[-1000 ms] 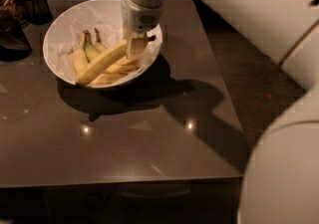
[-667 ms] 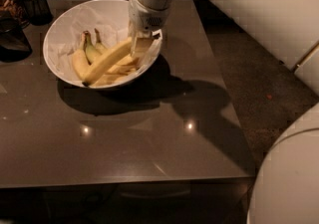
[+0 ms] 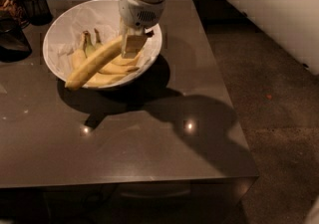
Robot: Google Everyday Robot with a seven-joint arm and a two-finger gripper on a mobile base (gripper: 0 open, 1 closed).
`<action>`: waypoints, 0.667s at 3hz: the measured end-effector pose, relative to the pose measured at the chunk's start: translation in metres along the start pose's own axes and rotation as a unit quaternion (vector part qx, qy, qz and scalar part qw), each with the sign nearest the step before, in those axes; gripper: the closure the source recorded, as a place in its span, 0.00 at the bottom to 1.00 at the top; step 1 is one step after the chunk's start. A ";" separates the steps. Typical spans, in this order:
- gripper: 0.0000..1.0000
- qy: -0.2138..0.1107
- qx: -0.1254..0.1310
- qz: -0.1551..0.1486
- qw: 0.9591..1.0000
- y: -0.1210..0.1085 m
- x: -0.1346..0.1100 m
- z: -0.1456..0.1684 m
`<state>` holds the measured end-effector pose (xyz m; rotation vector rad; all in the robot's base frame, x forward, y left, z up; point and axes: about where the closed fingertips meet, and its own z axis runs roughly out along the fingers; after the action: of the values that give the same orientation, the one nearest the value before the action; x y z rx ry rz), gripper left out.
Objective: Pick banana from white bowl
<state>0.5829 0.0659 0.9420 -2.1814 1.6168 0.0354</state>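
Observation:
The white bowl [image 3: 60,29] stands at the back left of the dark table, lined with crinkled white paper. The long banana [image 3: 92,64] lies slanted across the bowl, its lower end out over the front rim. My gripper [image 3: 133,43] comes down from above at the bowl's right side and is shut on the banana's upper end. Shorter bananas [image 3: 112,68] with green stems lie beneath it in the bowl.
A dark wire-mesh cup [image 3: 36,5] stands at the back left corner, with a dark object [image 3: 12,44] on the table's left edge. The table's right edge [image 3: 219,78] drops to a speckled floor. My arm casts a wide shadow over the table's middle.
The banana's upper end has risen with my gripper, so the banana now tilts more steeply and pokes over the bowl's front rim. The view has not shifted.

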 end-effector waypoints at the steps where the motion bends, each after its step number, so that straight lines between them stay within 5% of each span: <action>1: 1.00 -0.015 0.009 0.015 1.000 0.022 -0.010 -0.013; 2: 1.00 -0.031 0.026 0.029 0.999 0.042 -0.014 -0.020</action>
<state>0.5349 0.0615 0.9505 -2.0732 1.6287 0.0748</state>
